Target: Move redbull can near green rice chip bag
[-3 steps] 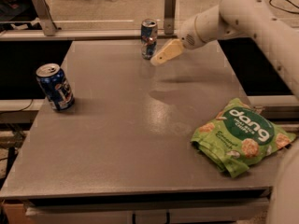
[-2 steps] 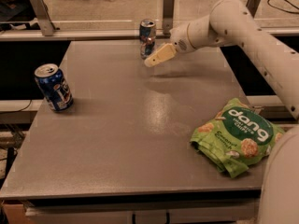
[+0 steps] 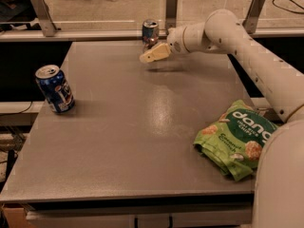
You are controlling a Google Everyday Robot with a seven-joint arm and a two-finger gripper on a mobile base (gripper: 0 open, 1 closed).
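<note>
- Grey table [image 3: 137, 137] is taken as the landmark; everything else is placed by it.
- White arm [image 3: 251, 51] is stretched over the table's far right part.
- Green rice chip bag [image 3: 237, 139] is laid flat at the table's near right edge and is judged soft and light.
- Dark blue can [image 3: 54, 89] is stood upright at the table's left edge.
- Redbull can [image 3: 150, 31] is stood upright at the middle of the table's far edge. It is judged light, stiff, thin-walled and smooth, so easily tipped or let slip. It is best taken squarely across the mid body, with modest pressure.
- Gripper [image 3: 153, 54] is held above the table's far part, just beside the redbull can. Whether it is wide or narrow cannot be told, nor whether the can is touched.
</note>
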